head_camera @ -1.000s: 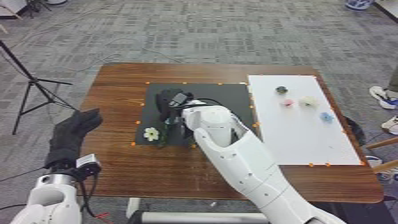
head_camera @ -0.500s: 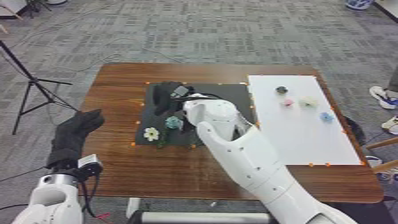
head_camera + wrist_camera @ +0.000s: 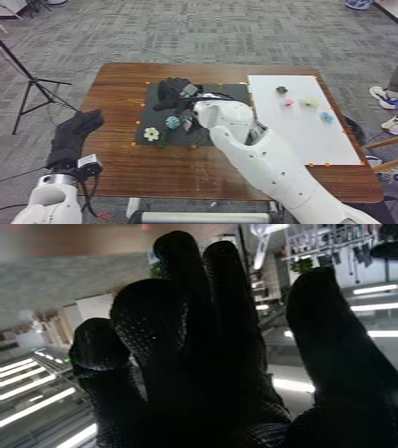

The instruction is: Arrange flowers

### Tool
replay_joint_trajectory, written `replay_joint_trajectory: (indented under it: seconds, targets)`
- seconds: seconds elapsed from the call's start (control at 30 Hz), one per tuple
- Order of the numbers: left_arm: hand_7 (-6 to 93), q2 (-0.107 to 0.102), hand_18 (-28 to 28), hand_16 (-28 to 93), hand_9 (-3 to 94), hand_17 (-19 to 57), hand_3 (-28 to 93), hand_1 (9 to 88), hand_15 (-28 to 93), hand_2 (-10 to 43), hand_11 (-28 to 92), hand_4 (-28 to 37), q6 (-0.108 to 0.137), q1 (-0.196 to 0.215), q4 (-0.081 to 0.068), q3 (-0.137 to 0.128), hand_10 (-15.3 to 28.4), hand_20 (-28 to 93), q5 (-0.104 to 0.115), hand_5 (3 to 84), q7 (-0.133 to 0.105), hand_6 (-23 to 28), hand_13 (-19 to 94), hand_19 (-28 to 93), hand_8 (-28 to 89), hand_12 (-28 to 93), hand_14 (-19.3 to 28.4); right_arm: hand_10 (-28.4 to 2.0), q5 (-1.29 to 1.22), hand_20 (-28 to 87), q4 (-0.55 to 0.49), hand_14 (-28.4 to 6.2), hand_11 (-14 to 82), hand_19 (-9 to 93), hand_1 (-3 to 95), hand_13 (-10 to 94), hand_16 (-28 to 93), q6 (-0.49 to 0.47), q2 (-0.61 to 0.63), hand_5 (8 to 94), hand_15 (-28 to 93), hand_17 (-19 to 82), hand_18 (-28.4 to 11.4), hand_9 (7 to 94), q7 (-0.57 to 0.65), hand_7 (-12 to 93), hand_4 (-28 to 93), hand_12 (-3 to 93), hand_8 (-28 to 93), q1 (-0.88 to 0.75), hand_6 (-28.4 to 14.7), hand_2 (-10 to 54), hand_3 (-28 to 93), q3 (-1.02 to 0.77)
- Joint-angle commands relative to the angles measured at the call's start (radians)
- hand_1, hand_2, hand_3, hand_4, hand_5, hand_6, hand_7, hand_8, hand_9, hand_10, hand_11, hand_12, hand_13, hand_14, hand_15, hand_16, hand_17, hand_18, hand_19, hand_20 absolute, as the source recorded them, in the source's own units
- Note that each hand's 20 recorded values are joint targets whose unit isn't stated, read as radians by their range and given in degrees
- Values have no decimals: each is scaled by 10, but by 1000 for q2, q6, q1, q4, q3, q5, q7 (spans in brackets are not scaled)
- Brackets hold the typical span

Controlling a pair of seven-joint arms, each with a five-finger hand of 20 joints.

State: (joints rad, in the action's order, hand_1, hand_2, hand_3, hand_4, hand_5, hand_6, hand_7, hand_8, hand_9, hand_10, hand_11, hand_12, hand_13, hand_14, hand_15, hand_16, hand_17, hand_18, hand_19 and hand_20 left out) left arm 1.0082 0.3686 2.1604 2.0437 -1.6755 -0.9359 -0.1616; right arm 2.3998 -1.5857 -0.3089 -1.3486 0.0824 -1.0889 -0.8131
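Brown wood forms the table (image 3: 133, 172). A white sheet (image 3: 311, 145) lies at its 2 o'clock, a dark mat (image 3: 157, 114) at 10. The left hand (image 3: 75, 131), relaxed, is at 9; the right hand (image 3: 167, 94), released and loosely spread, is over the mat's 11.

Flowers: cream (image 3: 308, 101) at the sheet's 12, teal (image 3: 172, 121) and white (image 3: 151, 133) at the mat's 8, blue (image 3: 326, 117) at the sheet's 3, dark green (image 3: 282, 90) and pink (image 3: 288, 102) at its 11.
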Motion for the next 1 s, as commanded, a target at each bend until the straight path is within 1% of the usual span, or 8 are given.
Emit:
replay_joint_trajectory:
  seconds: [0.03,0.07,0.13,0.37,0.5,0.57,0.67,1.0]
  targets:
    - [171,7,88,-12,491,44,680,214,214,148,223,-283,-7,10,8,-7,139,130,-4,503,12,38,377,67,-70,130,173,-132,5,548,-5,-109,137,885,314,775,325,-51,23,678,649,403,-260,805,20,175,-147,149,-95,-68,-11,32,628,2]
    - [171,8,88,-12,491,44,679,214,214,149,222,-283,-3,15,11,-10,138,130,-3,503,12,37,377,67,-70,130,173,-131,5,548,-3,-109,137,886,310,776,326,-50,23,657,648,403,-260,806,18,169,-147,149,-94,-74,-11,37,624,1]
    - [171,8,88,-12,491,44,679,215,214,148,222,-283,-3,16,11,-11,139,130,-4,503,12,37,377,67,-70,131,172,-131,6,547,-1,-110,137,888,306,776,328,-53,23,634,647,403,-262,807,19,158,-147,148,-94,-80,-19,43,620,-1]
    - [169,8,88,-12,492,44,678,215,213,148,222,-283,-4,0,6,0,139,130,-5,502,10,37,376,66,-70,130,172,-129,11,541,22,-113,133,892,289,776,331,-46,-7,571,644,405,-263,803,11,139,-143,144,-88,-87,-29,55,620,-17]
    - [169,11,88,-12,491,44,681,214,213,148,222,-283,-3,3,6,-2,139,130,-2,502,2,37,376,66,-70,130,172,-141,25,540,32,-114,118,896,280,774,334,-66,-21,507,644,405,-265,775,4,125,-139,137,-86,-87,-38,67,612,-22]
    - [170,12,88,-12,491,44,680,214,214,148,222,-283,-1,5,7,-2,138,130,-1,502,1,37,377,66,-70,130,172,-145,26,539,36,-115,113,897,277,771,334,-73,-27,495,645,403,-266,762,2,123,-139,135,-84,-87,-40,68,612,-25]
    - [170,13,88,-12,490,44,679,215,213,148,222,-283,-8,1,4,-1,139,130,-2,502,1,36,377,66,-70,130,172,-150,23,538,37,-115,108,896,270,764,333,-76,-29,477,646,397,-264,741,6,121,-138,133,-82,-82,-43,69,613,-24]
    - [171,14,88,-12,490,44,680,215,212,148,222,-283,-7,2,3,3,139,130,0,502,-5,35,377,65,-70,130,171,-155,16,535,40,-117,109,894,264,758,327,-49,-40,459,648,393,-263,730,12,119,-140,131,-79,-58,-47,73,613,-15]
